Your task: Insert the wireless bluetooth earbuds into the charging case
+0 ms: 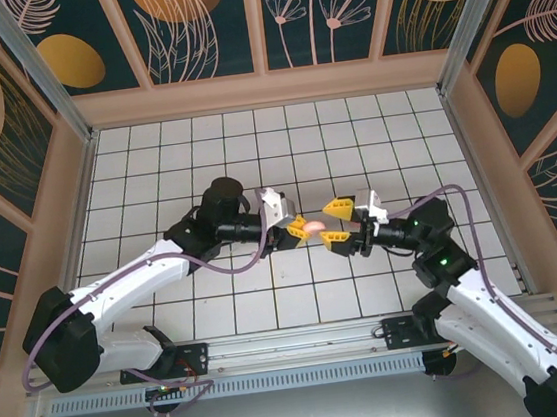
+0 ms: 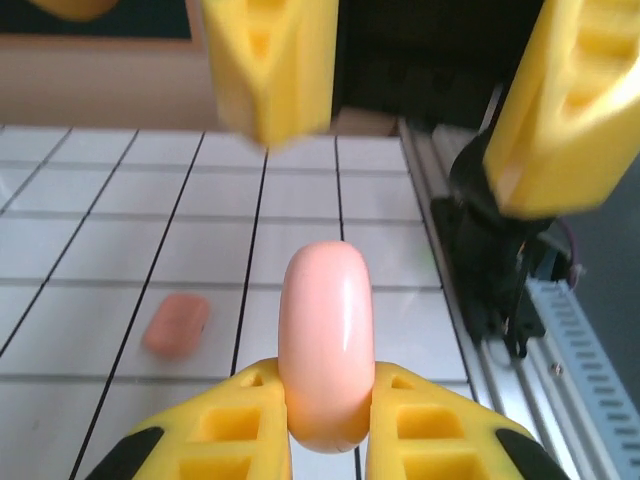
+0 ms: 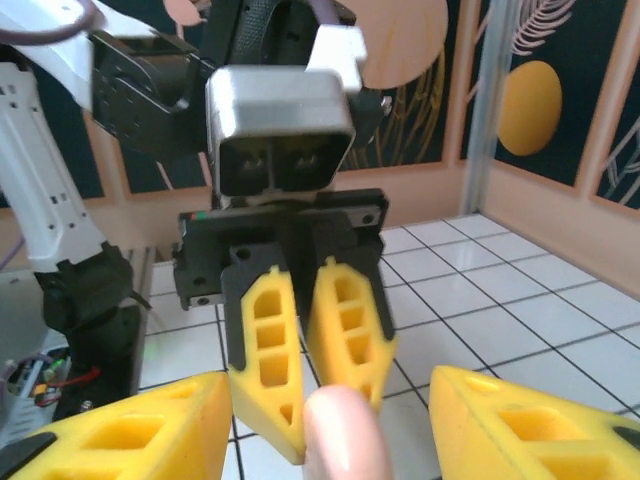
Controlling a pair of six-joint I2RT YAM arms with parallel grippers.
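a small salmon-pink rounded-rectangle thing lies flat on the white tiled table top (image 2: 100, 200) at the lower left of the left wrist view, alone on its tile and well apart from both claws. the left gripper (image 2: 328, 385), at the bottom centre of that view, is closed tight on the charging case, a smooth pale pink rounded plastic piece (image 2: 325, 320), seen edge-on and standing up out of the yellow fingers. it is paler than the thing on the table, and i cannot tell what that is. the right gripper (image 1: 342, 222), just right of centre in the top view, stands open and holds nothing. its two yellow fingers are spread to either side of the pale piece's far end, with a gap on both sides. i judge the case to be light, stiff and glossy, so it may squirt out of a pinch on its rounded corners. the better hold is across its two long sides, with the fingers square to it, leaving lid and hinge free to swing. i cannot tell whether the lid is open or shut, nor which edge carries the hinge. a modest squeeze should do, since a thin hinged shell can flex.
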